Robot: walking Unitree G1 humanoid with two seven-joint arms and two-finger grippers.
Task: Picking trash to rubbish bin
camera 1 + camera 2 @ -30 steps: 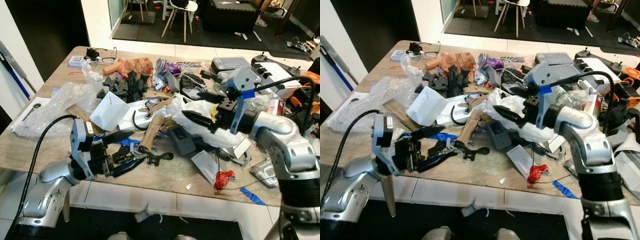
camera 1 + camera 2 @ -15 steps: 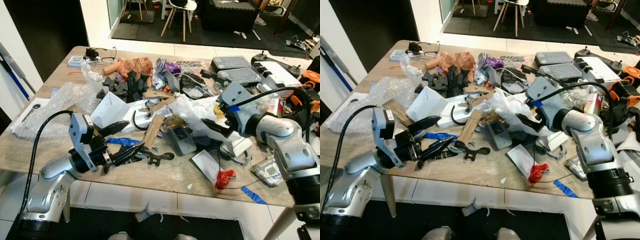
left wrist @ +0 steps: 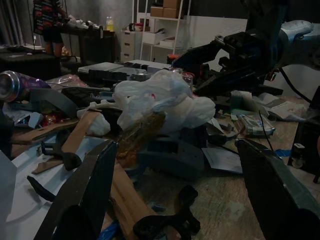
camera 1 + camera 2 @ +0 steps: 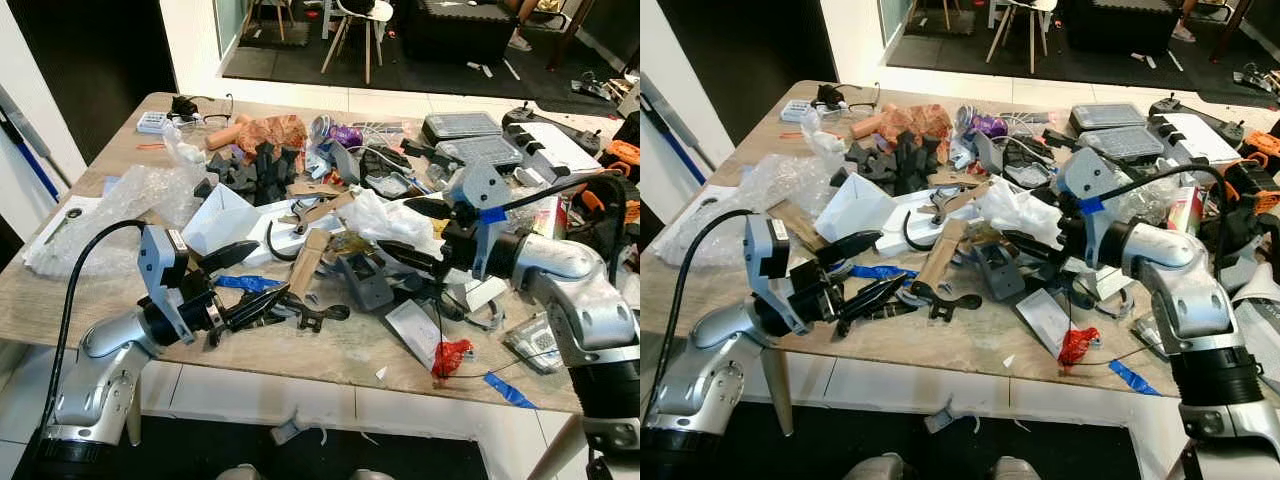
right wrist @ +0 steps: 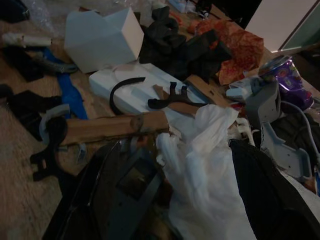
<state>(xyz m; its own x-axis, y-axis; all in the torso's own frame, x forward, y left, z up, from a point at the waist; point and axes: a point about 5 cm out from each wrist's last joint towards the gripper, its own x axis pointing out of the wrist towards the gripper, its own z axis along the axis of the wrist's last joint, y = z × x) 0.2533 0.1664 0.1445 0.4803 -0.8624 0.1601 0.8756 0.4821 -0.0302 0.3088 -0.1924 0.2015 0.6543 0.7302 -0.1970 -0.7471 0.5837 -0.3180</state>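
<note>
A crumpled white plastic bag [image 4: 392,218] lies on top of the clutter in the middle of the wooden table [image 4: 330,355]. My right gripper [image 4: 395,226] is open, one black finger above the bag and one below it; in the right wrist view the bag [image 5: 205,170] lies between the spread fingers [image 5: 265,190]. My left gripper [image 4: 272,272] is open low over the table's front left, its fingers either side of a strip of blue tape [image 4: 245,283]. From the left wrist, the bag [image 3: 160,100] is ahead, beyond the fingers [image 3: 85,195].
A brown cardboard tube [image 4: 305,265], a black clamp piece [image 4: 320,315] and a grey device [image 4: 365,282] lie between the grippers. Bubble wrap [image 4: 120,205] and a white box [image 4: 215,222] are at the left. A red scrap [image 4: 450,355] is near the front edge.
My right gripper dipped a little at the bag, and now has its fingers around it. My left gripper moved a little toward the blue tape, then stayed still.
</note>
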